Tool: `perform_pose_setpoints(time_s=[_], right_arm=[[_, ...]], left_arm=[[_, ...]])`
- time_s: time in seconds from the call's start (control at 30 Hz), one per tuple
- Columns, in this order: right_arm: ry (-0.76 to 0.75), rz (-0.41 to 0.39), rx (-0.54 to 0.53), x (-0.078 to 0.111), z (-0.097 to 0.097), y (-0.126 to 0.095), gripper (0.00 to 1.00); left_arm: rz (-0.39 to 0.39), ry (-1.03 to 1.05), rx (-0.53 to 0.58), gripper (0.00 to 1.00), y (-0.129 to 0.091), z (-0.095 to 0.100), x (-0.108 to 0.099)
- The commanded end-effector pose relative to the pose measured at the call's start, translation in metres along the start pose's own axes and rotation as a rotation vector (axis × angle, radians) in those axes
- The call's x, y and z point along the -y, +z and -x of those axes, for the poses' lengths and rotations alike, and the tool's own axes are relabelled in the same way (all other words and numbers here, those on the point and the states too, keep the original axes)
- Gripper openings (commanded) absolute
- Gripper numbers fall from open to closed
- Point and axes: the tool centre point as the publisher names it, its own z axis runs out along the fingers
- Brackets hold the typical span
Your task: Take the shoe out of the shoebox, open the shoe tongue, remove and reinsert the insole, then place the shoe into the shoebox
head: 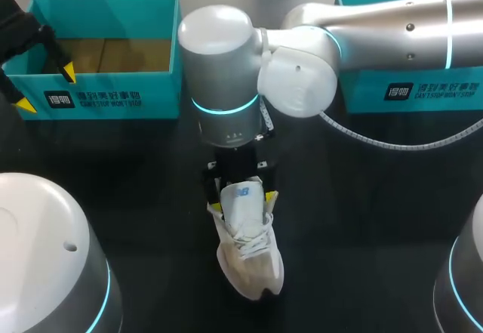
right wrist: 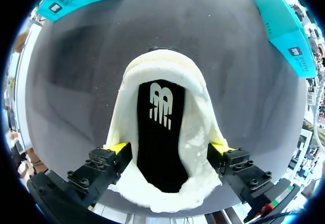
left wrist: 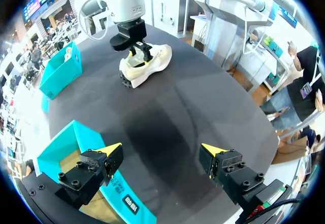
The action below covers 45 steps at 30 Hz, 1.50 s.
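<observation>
Head view: right hand (head: 243, 201) open at the shoe (head: 249, 261) on the black table (head: 362, 197); left hand (head: 47, 89) open.

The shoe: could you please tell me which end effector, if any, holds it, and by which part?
None; the right end effector is open at the two sides of the shoe's opening; the left end effector holds nothing.

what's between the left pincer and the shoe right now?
Only bare black table, as the left wrist view shows. The left pincer hangs open at the teal shoebox corner; the shoe lies farther out, by the right pincer.
</observation>
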Motion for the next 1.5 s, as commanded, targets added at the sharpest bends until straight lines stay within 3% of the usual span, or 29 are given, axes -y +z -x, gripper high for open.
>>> perform_pose_setpoints(time_s=[0.03, 0.53, 1.1, 1.5], right_arm=[[-0.010, 0.005, 0.011, 0.000, 0.001, -0.004, 1.00], [0.009, -0.024, 0.003, 0.020, 0.001, -0.006, 1.00], [0.009, -0.041, 0.003, 0.033, 0.004, -0.025, 1.00], [0.034, -0.062, -0.011, 0.081, -0.006, -0.045, 1.00]], left_arm=[[0.001, 0.001, -0.004, 1.00, -0.001, 0.000, -0.001], [0.001, 0.001, -0.004, 1.00, -0.001, 0.000, -0.001], [0.001, 0.001, -0.004, 1.00, -0.001, 0.000, -0.001], [0.001, 0.001, -0.004, 1.00, -0.001, 0.000, -0.001]])
